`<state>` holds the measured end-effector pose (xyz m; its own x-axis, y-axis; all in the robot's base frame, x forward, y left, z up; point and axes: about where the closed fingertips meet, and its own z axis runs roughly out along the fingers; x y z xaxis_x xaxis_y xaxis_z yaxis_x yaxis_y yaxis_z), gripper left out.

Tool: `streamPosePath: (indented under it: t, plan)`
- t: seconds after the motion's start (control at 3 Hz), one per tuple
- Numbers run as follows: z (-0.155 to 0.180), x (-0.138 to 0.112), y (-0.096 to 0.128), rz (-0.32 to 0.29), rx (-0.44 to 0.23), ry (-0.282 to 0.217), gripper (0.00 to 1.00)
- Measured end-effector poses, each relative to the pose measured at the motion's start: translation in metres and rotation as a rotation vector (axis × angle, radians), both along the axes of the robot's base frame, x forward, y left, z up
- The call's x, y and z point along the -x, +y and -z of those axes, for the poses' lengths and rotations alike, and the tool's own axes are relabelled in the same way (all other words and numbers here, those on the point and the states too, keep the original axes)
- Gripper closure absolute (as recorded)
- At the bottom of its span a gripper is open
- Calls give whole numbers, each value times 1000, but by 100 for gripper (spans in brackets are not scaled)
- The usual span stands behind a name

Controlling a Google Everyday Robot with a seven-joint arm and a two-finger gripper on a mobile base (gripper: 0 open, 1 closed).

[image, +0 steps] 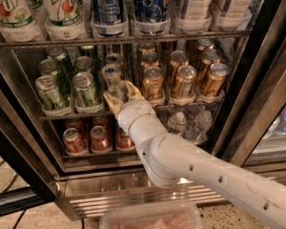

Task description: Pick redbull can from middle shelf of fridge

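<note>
The fridge (271, 75) stands open with wire racks of drinks. The middle shelf (66, 114) holds green cans at the left, slim silver-blue cans in the centre and gold cans at the right. The front redbull can (111, 80) is in the centre column, with another one behind it. My gripper (120, 93) is at the front of the middle shelf, its yellowish fingers on either side of the lower part of the front redbull can. The fingers are closed around the can, which is just being lifted off the rack.
Green cans (86, 90) stand close to the left of the gripper and gold cans (153, 84) close to the right. 7UP bottles (62, 8) and other drinks fill the rack above. Red cans (99, 138) and small water bottles (177, 123) sit on the rack below. A clear tray (152, 218) lies at the bottom.
</note>
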<state>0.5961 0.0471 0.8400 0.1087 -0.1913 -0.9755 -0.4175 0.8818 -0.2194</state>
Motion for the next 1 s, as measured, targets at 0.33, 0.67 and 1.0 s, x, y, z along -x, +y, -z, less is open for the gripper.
streamPosePath:
  t: [0.33, 0.67, 1.0]
  plan:
    - [-27, -1, -2, -24, -58, -28, 100]
    - [-27, -1, -2, -24, -58, -28, 100]
    - [-21, 11, -2, -43, -37, -6, 100]
